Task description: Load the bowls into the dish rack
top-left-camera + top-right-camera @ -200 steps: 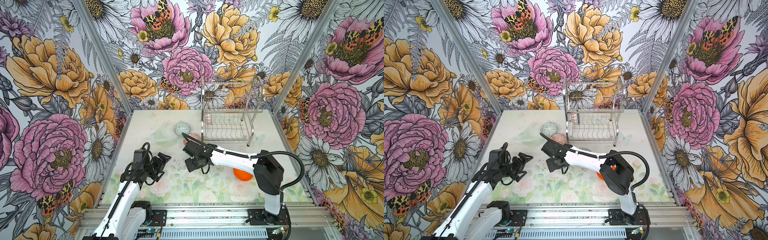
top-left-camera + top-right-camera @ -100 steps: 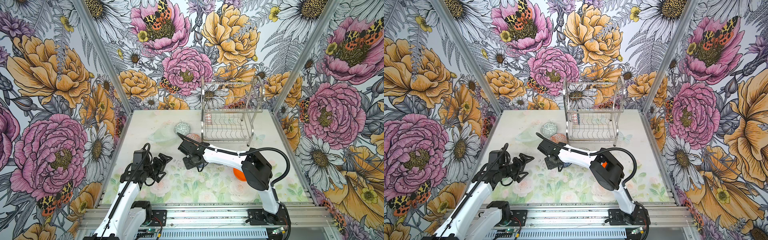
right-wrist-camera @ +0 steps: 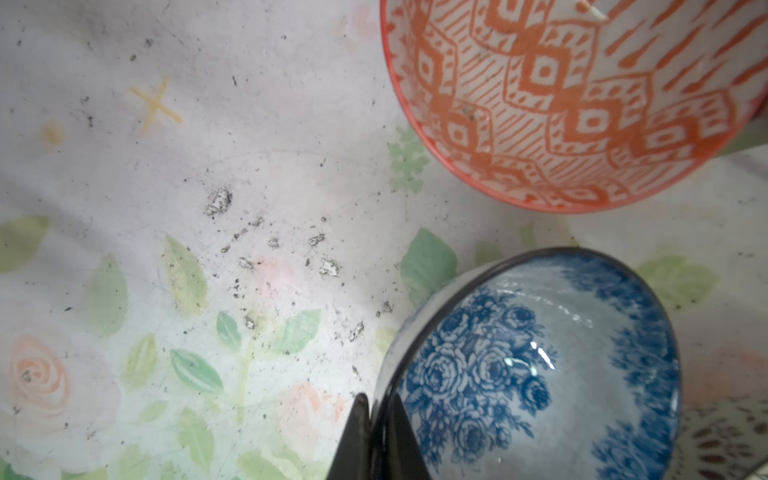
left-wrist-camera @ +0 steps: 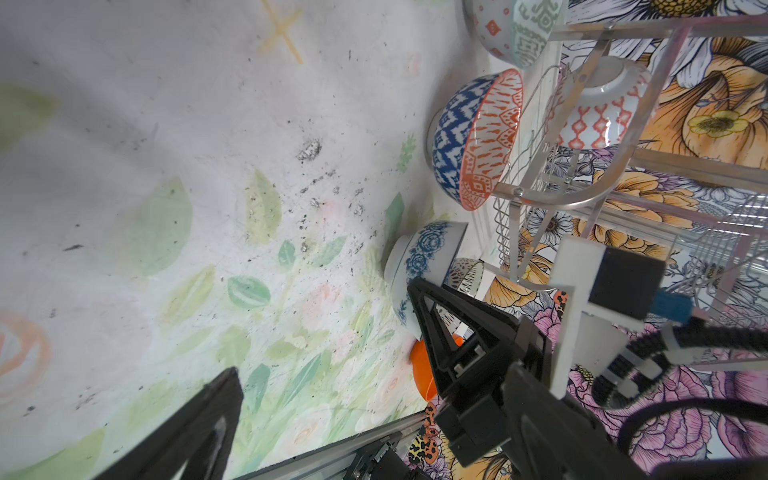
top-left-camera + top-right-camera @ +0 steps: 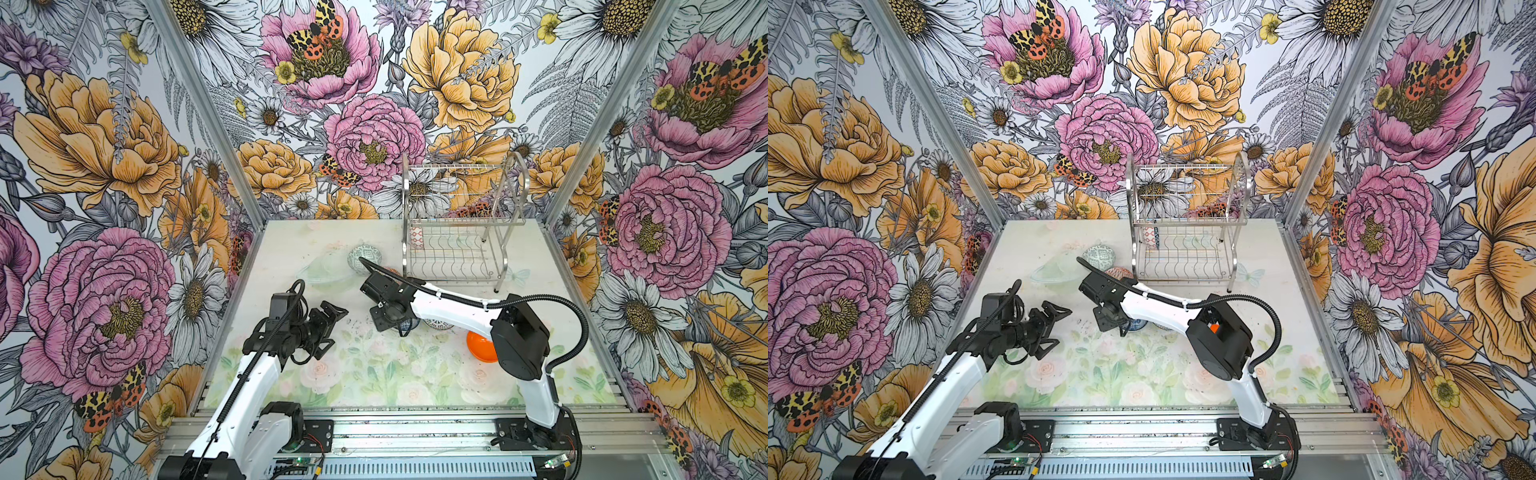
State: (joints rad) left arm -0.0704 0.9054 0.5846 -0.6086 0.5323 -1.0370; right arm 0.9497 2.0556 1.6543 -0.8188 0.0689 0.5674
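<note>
**Both top views and wrist views.** The right end effector (image 5: 398, 326) is over the middle of the desk (image 5: 374, 382), clamped on the rim of the blue floral bowl (image 3: 540, 365). The right wrist view shows one finger (image 3: 355, 444) outside the rim and the other inside it. Just beside this bowl lies the black-and-white lattice bowl (image 5: 436, 324). Beyond that, partly hidden under the right arm, lies the plain orange bowl (image 5: 478, 347). The blue bowl with the orange-patterned interior (image 3: 582, 95) stands between the held bowl and the dish rack (image 5: 453, 232), with the grey-green bowl (image 5: 365, 257) near it, farther back. The dish rack stands at the back of the desk, a little right of centre. Its lower tier carries the orange-white bowl (image 5: 416, 239) on edge at the left end. The left end effector (image 5: 332, 330) hovers over the left part of the desk, jaws wide apart and empty.
</note>
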